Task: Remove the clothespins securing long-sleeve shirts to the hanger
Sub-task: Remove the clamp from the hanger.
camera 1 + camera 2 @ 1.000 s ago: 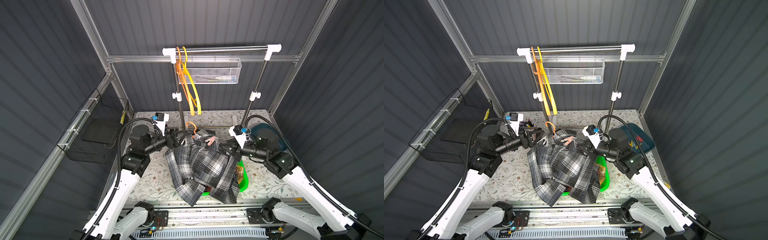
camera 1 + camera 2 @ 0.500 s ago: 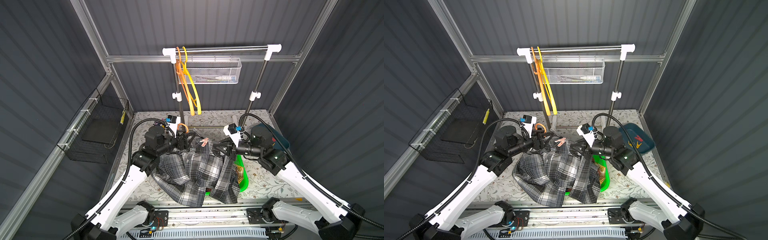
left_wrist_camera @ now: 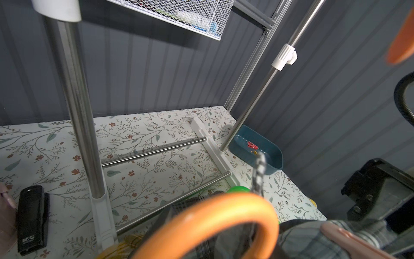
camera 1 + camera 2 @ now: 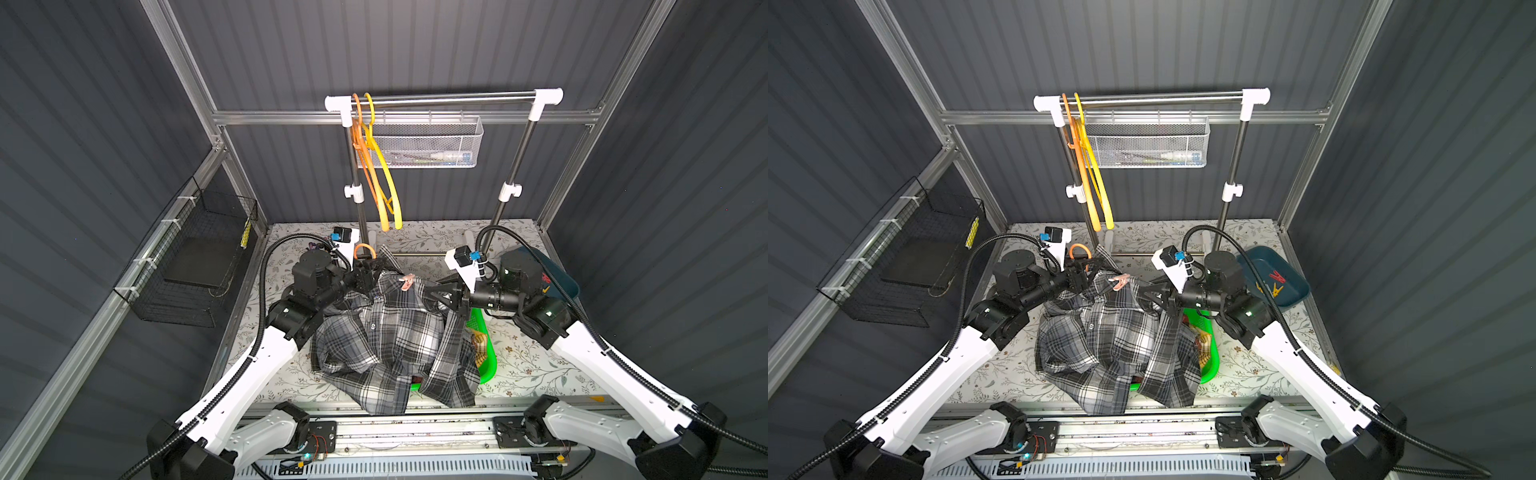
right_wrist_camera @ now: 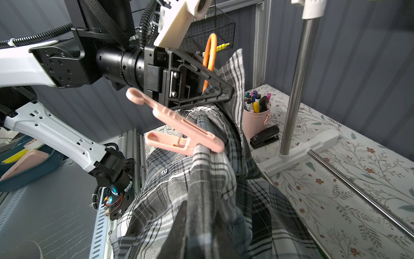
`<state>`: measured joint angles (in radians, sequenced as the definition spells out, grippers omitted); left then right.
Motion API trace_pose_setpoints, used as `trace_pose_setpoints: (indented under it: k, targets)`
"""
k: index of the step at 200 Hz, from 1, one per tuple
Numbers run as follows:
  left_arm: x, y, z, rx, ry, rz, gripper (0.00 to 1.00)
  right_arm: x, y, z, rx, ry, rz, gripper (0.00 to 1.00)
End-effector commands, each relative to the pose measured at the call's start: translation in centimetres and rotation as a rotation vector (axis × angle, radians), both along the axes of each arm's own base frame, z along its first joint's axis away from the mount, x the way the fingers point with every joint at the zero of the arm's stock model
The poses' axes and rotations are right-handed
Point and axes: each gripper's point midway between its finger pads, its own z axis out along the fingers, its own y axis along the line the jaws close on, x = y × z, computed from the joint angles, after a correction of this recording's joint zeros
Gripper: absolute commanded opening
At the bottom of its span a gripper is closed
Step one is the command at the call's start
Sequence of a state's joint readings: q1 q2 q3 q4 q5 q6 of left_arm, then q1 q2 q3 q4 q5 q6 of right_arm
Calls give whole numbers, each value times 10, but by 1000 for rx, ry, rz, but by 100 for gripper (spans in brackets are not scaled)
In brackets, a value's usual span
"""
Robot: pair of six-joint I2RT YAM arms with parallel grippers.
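Over the desk (image 4: 519, 365) the grey plaid shirt (image 4: 390, 336) hung in a heap from its orange hanger hook (image 4: 365, 249), and I placed everything else from that hook. The right tool (image 4: 434, 294) stood well away from the hook, at the shirt's far shoulder. Its jaws were closed tight on the cloth, which I judged was holding that shoulder taut. The left tool (image 4: 374, 272) sat right at the hook, against the collar. It stood about half open and was still closing, but I could not tell whether it gripped anything. The salmon-pink clothespin (image 5: 179, 132) was clipped over the shoulder seam just beside the hook, its two handle ends pointing back toward the left tool. I reckoned this pin was the step in hand. To do it well I would have squeezed both handles squarely until the spring opened fully. Then I would have drawn the pin straight off along its own length, with no twist, while the right tool held firm. The teal tray (image 4: 1293, 286), far beyond the hook, already held a red clothespin (image 4: 1276, 275).
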<state>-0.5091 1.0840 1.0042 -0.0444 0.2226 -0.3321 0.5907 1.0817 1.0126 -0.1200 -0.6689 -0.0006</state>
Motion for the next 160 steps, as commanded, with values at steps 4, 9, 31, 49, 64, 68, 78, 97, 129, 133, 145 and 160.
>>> trace_pose_setpoints:
  k: [4,9,31,49,64,68,78,97,129,133,145,160]
  targets:
    - [7,-4,1,-8,-40,-8,43,-7,7,6,24,-24,61,0]
    - [7,-4,0,-7,-42,-8,42,-6,7,4,21,-23,60,0]
    - [10,-4,0,-2,-59,-3,35,-5,8,1,21,-17,60,0]
    - [12,-5,0,2,-67,-1,32,-3,8,-1,17,-12,57,0]
    - [13,-5,0,0,-72,2,26,-1,8,-3,18,-5,54,0]
    - [13,-5,0,0,-73,2,24,-1,8,-4,20,-3,53,0]
    - [15,-5,-1,1,-75,8,20,0,7,-4,21,-5,49,0]
    - [18,-4,0,5,-84,20,10,3,5,-6,19,-2,35,0]
    - [21,-4,1,37,-123,20,0,9,1,-8,14,4,4,24]
    - [21,-5,1,42,-131,15,0,9,0,-8,13,3,-1,28]
    - [19,-8,3,55,-166,-12,0,11,-3,-9,7,-6,-15,38]
    - [15,-13,6,71,-214,-59,0,12,-8,-8,-2,-26,-36,48]
